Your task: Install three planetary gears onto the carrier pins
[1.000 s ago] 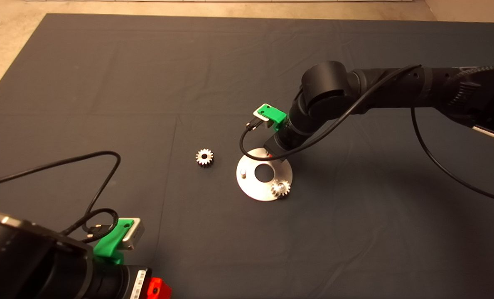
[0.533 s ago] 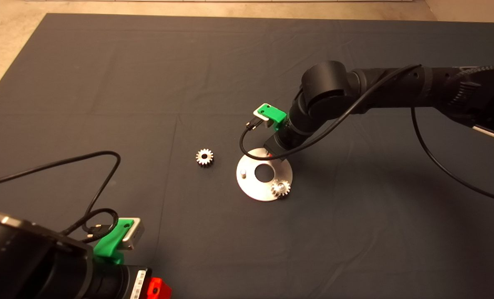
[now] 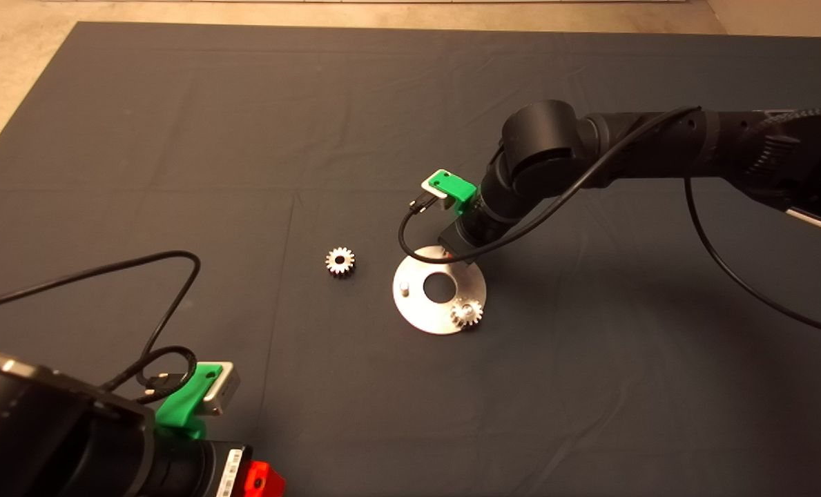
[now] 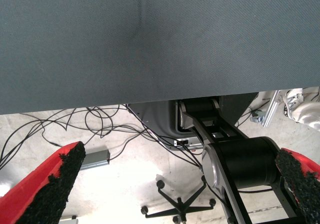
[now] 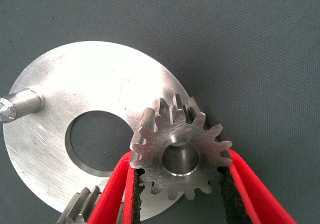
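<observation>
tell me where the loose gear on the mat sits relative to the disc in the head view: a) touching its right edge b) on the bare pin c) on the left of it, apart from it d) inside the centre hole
c: the loose gear lies flat on the mat to the left of the disc, with bare mat between them, while another gear already sits on the disc.

You had a dark grey cloth mat [image 3: 175,138] on a table above pale floor [image 3: 10,41]; past its six o'clock edge lay tangled black cables [image 4: 100,124] and a black swivel-chair base [image 4: 177,206].
</observation>
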Controlling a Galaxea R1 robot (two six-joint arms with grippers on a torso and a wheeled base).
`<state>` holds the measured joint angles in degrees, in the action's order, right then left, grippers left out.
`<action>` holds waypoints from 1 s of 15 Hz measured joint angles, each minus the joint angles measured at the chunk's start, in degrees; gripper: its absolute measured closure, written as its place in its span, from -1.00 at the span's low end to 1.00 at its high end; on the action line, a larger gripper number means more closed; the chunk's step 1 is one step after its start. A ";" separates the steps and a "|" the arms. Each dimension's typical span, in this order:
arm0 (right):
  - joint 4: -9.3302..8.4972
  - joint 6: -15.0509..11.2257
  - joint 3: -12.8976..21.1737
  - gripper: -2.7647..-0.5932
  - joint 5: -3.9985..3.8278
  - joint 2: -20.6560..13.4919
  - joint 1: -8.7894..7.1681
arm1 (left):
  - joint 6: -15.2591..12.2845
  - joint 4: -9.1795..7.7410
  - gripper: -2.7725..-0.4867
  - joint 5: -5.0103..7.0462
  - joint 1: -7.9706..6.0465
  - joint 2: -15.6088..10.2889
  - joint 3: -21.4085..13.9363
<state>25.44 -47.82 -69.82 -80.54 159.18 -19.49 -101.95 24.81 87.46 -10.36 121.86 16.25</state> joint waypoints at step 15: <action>1.21 -0.02 0.00 0.73 0.12 0.02 0.12 | 0.00 0.00 -1.00 0.00 0.00 0.00 0.00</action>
<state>26.65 -47.85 -69.82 -80.42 159.21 -19.37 -101.95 24.81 87.46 -10.36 121.86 16.25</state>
